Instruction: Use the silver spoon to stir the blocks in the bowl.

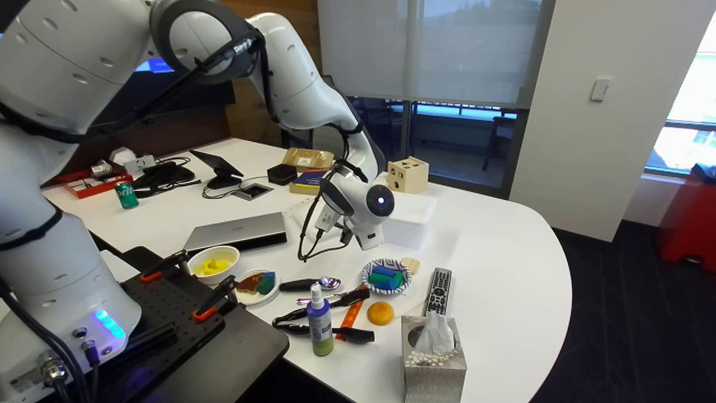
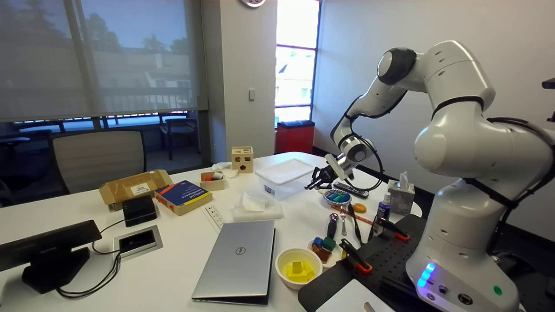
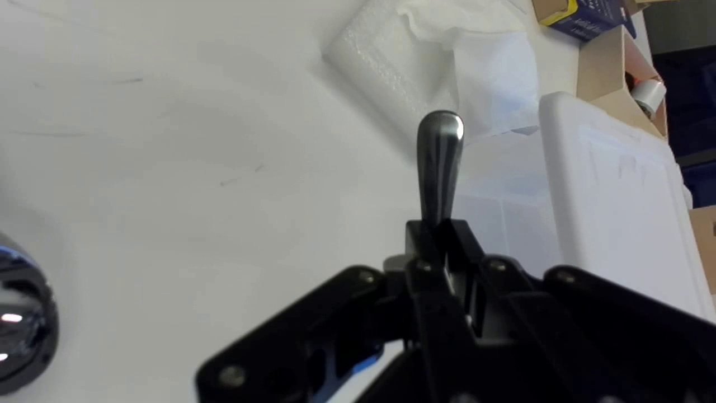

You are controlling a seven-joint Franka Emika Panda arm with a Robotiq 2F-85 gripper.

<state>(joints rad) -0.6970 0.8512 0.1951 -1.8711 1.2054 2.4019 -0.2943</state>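
Nearest, the gripper [image 3: 439,226] is clenched on the silver spoon [image 3: 440,162]; if blocks [image 1: 384,271] in the bowl [image 1: 391,263], left of the remote [image 1: 438,291], are pushed hard, the spoon could be twisted loose.

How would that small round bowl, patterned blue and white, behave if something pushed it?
The blue-and-white bowl would likely slide rather than tip, being low and wide on a smooth-looking white table. The blue and green blocks inside might jostle, since they lie heaped and uncovered. Its weight is uncertain: the material isn't clear.
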